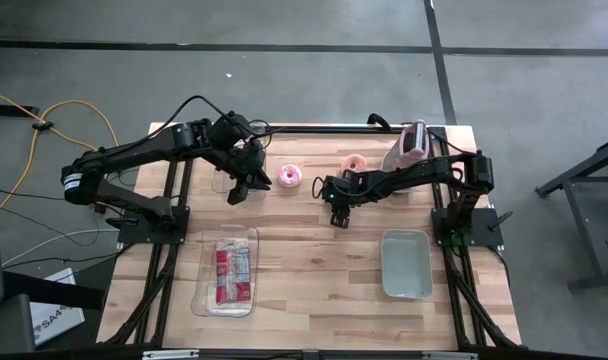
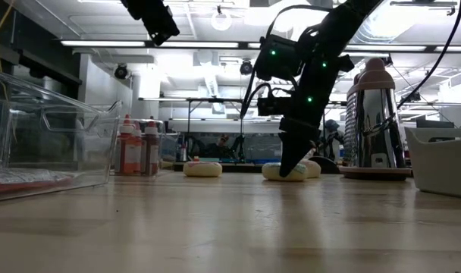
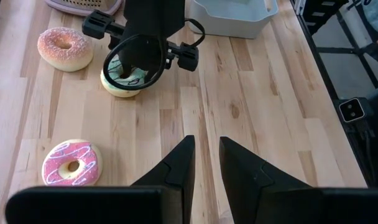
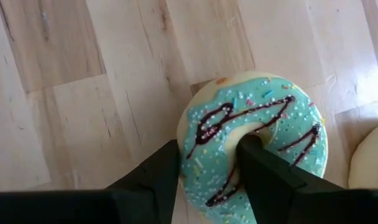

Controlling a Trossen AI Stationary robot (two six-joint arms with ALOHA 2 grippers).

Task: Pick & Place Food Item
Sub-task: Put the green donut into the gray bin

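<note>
Right tool (image 4: 207, 171) straddling teal donut's (image 4: 263, 124) rim

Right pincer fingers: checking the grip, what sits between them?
One side of the teal-iced ring doughnut, one finger through its hole, in the right wrist view.

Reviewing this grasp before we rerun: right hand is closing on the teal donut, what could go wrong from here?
1. The right hand pinches only one side of the teal donut, one finger through the hole; it may tilt or slip when lifted.
2. Another donut lies close beside it and could get nudged.
3. The left hand hovers nearby, so the arms may crowd each other.
</note>
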